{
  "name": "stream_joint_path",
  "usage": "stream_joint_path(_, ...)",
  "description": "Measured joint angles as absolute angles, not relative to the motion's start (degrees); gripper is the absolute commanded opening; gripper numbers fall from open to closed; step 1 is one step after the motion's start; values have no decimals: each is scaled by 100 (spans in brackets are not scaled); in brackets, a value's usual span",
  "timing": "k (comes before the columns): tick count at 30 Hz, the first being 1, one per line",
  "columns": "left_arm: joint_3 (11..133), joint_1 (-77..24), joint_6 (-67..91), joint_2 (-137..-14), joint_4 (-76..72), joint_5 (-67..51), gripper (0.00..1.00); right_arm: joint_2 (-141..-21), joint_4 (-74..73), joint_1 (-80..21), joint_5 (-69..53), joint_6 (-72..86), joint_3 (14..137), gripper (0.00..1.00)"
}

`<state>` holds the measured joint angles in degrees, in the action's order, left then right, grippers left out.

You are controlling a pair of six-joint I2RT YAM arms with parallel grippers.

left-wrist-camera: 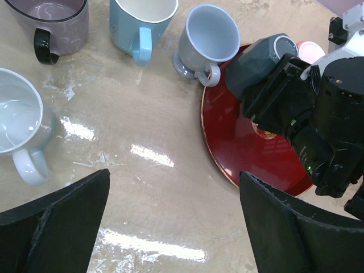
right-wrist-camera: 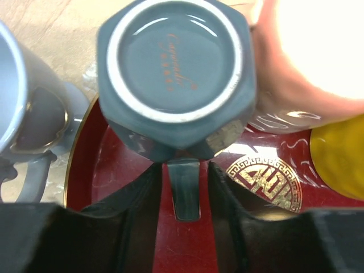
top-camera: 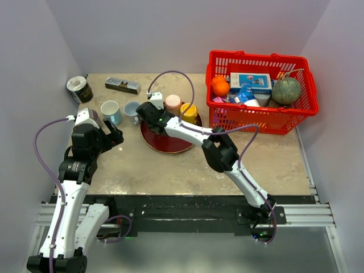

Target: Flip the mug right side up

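Top external: right gripper (top-camera: 149,114) sits over the far-left part of red plate (top-camera: 168,145). Left gripper (top-camera: 115,135) is left of the plate, jaws wide apart, empty.
Left wrist: overturned teal mug (left-wrist-camera: 259,57) at the plate's far rim.
Right wrist: mug base faces the lens. Its handle (right-wrist-camera: 185,193) lies between parted jaws, with slim gaps on both sides.

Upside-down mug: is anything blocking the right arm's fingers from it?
Nothing visible does. The right fingers straddle the handle of the mug on the red plate; a pink cup stands close beside it.
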<state>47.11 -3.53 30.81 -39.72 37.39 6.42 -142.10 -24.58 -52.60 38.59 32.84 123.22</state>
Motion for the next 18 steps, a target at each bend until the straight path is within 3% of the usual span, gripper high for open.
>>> stream_joint_path(4, 4711, -353, 3081, -3951, 3739, 642, 99, -14199, -2397, -5260, 3754, 2945, 12322, 25)
stream_joint_path(6, 4711, -353, 3081, -3935, 3739, 642, 99, -14197, -2377, -5260, 3721, 2790, 12322, 13)
stream_joint_path(7, 4711, -353, 3081, -3927, 3739, 642, 99, -14195, -2373, -5258, 3701, 2735, 12322, 3)
stream_joint_path(8, 4711, -353, 3083, -3922, 3739, 642, 99, -14193, -2355, -5251, 3662, 2670, 12320, 0)
stream_joint_path(18, 4711, -353, 3081, -3909, 3736, 600, 99, -13867, -2434, -5223, 3138, 2303, 12055, 0)
